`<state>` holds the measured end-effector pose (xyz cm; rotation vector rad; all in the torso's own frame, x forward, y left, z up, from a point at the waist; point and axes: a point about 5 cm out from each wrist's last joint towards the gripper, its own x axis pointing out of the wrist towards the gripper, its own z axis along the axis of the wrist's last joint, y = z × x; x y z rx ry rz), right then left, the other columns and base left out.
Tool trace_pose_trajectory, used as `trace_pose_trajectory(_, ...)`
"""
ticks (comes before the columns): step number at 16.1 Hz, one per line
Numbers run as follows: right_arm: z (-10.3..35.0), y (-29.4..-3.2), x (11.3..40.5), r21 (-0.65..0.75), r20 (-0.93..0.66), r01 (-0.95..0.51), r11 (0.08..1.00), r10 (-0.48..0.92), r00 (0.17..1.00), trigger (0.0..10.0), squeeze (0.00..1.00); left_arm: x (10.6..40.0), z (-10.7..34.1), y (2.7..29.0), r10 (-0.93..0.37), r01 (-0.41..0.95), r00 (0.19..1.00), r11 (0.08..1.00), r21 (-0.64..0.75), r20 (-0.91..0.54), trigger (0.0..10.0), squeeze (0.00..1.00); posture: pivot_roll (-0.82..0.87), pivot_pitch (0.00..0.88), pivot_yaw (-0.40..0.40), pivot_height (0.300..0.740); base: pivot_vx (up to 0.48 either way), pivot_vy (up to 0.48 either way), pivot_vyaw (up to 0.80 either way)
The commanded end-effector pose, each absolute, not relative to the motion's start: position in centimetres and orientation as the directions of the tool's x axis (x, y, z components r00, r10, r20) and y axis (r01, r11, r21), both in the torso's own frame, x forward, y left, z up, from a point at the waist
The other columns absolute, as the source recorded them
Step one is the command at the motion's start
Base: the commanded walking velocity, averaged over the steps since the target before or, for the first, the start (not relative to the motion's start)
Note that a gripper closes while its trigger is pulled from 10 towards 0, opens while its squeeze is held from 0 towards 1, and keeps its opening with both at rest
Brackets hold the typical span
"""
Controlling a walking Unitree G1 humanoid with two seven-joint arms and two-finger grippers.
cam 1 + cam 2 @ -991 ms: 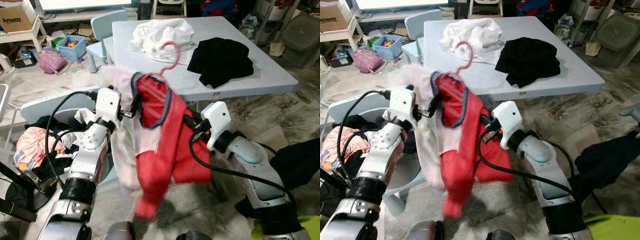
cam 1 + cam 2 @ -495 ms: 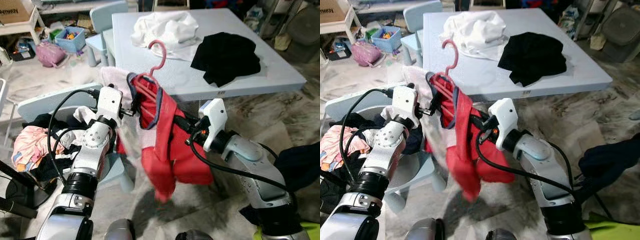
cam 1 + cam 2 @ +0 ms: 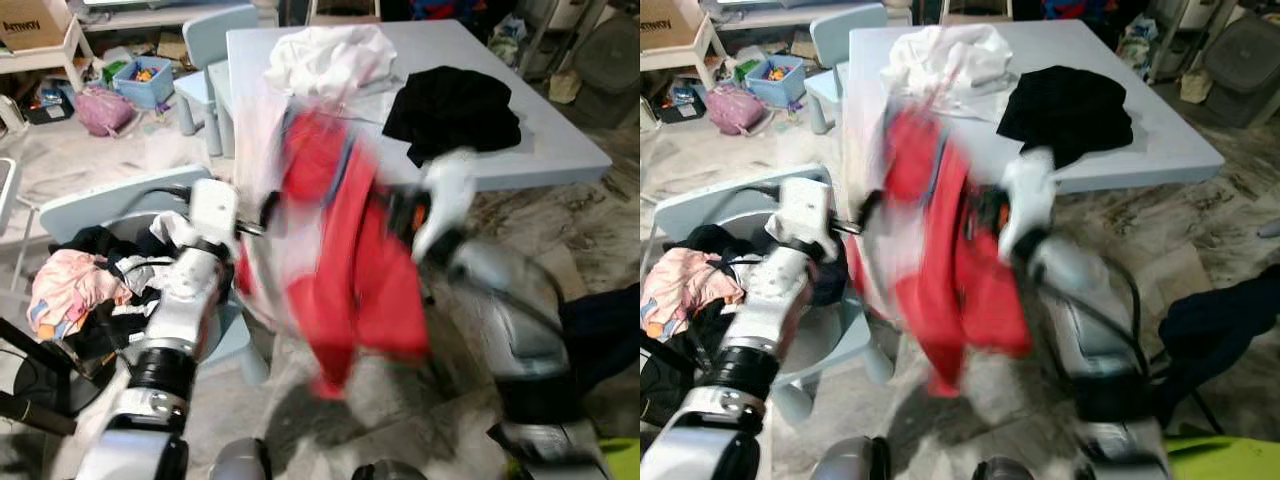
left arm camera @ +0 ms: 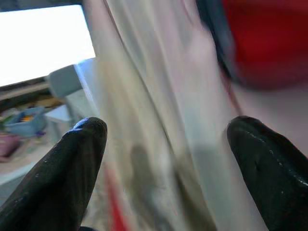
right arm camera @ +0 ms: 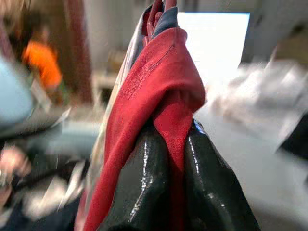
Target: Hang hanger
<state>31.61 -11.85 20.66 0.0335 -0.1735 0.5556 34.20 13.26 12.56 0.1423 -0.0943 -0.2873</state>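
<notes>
Red garment with a pale lining (image 3: 350, 250) held up between both arms in front of the near edge of the pale blue square tabletop (image 3: 560, 150); head views heavily blurred around the cloth and the right arm. Its long axis runs roughly vertical, collar end up over the tabletop's front edge, loose tail hanging down toward the marbled floor (image 3: 620, 240). Hanger itself cannot be made out in the blur. Right gripper (image 5: 168, 159): the two black fingers pressed together on a fold of the red cloth, which rises straight up from between them. Left gripper (image 4: 166, 168): fingers spread wide, pale cloth lying between them; whether either pad touches it cannot be told. On the tabletop, a crumpled white cloth (image 3: 330, 55) toward the far side and a black cloth (image 3: 450, 105) to its right, apart from each other. Open floor lies to the right of the tabletop. To the robot's left, a pale blue chair (image 3: 100, 205) heaped with mixed clothing (image 3: 70, 290) crowds that side.
</notes>
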Motion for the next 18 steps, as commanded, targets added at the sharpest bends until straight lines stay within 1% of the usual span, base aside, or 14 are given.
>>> trace_pose_trajectory(1,21.5,-11.5,31.9,0.002,0.223,-0.507,0.862,0.494,0.841,10.0,0.00,34.1,12.8,12.7,-0.321,0.304,0.944,0.937,0.174,0.079,10.0,0.00,-0.04,0.027,-0.031,0.740,0.000,0.000,0.00)
trace_pose_trajectory(3,21.5,-10.0,31.8,0.054,0.234,-0.536,0.843,0.511,0.827,10.0,0.00,34.2,12.8,12.7,-0.317,0.301,0.945,0.938,0.170,0.079,10.0,0.00,-0.03,0.025,-0.033,0.740,0.000,0.000,0.00)
trace_pose_trajectory(6,20.5,-8.7,30.6,0.051,0.194,-0.631,0.774,0.612,0.766,10.0,0.00,34.4,13.0,13.4,-0.286,0.271,0.954,0.950,0.154,0.085,10.0,0.00,-0.03,0.023,-0.036,0.740,0.000,0.000,0.00)
trace_pose_trajectory(9,19.6,-8.6,30.3,0.037,0.158,-0.649,0.760,0.637,0.755,10.0,0.00,34.3,12.9,13.4,-0.283,0.269,0.955,0.952,0.144,0.087,10.0,0.00,-0.04,0.023,-0.036,0.740,0.000,0.000,0.00)
trace_pose_trajectory(12,19.0,-9.1,30.5,0.039,0.129,-0.639,0.768,0.630,0.766,10.0,0.00,34.3,12.8,13.3,-0.286,0.273,0.955,0.951,0.143,0.084,10.0,0.00,-0.04,0.026,-0.033,0.740,0.000,0.000,0.00)
trace_pose_trajectory(13,18.9,-9.1,30.5,0.037,0.123,-0.645,0.763,0.638,0.761,10.0,0.00,34.3,12.8,13.4,-0.283,0.270,0.955,0.952,0.144,0.082,10.0,0.00,-0.04,0.026,-0.033,0.740,0.000,0.000,0.00)
trace_pose_trajectory(14,18.8,-9.0,30.3,0.037,0.105,-0.678,0.734,0.672,0.733,10.0,0.00,34.4,12.9,13.6,-0.276,0.262,0.957,0.955,0.143,0.086,10.0,0.00,-0.04,0.026,-0.033,0.740,0.000,0.000,0.00)
trace_pose_trajectory(15,18.4,-9.3,30.2,0.012,0.087,-0.685,0.729,0.681,0.727,10.0,0.00,34.4,13.1,13.7,-0.270,0.256,0.959,0.957,0.139,0.090,10.0,0.00,-0.04,0.026,-0.033,0.740,0.000,0.000,0.00)
trace_pose_trajectory(16,18.0,-9.9,30.6,0.013,0.077,-0.658,0.753,0.656,0.751,10.0,0.00,34.4,13.0,13.7,-0.268,0.256,0.959,0.958,0.129,0.087,10.0,0.00,-0.04,0.026,-0.033,0.740,0.000,0.000,0.00)
trace_pose_trajectory(17,17.7,-10.7,31.5,-0.027,0.078,-0.592,0.805,0.592,0.802,10.0,0.00,34.2,12.8,13.3,-0.304,0.296,0.949,0.950,0.095,0.080,10.0,0.00,-0.04,0.027,-0.032,0.740,0.000,0.000,0.00)
trace_pose_trajectory(18,17.7,-10.9,31.8,-0.028,0.082,-0.570,0.822,0.570,0.818,10.0,0.00,34.0,12.6,13.1,-0.316,0.309,0.946,0.946,0.097,0.070,10.0,0.00,-0.04,0.028,-0.030,0.740,0.000,0.000,0.00)
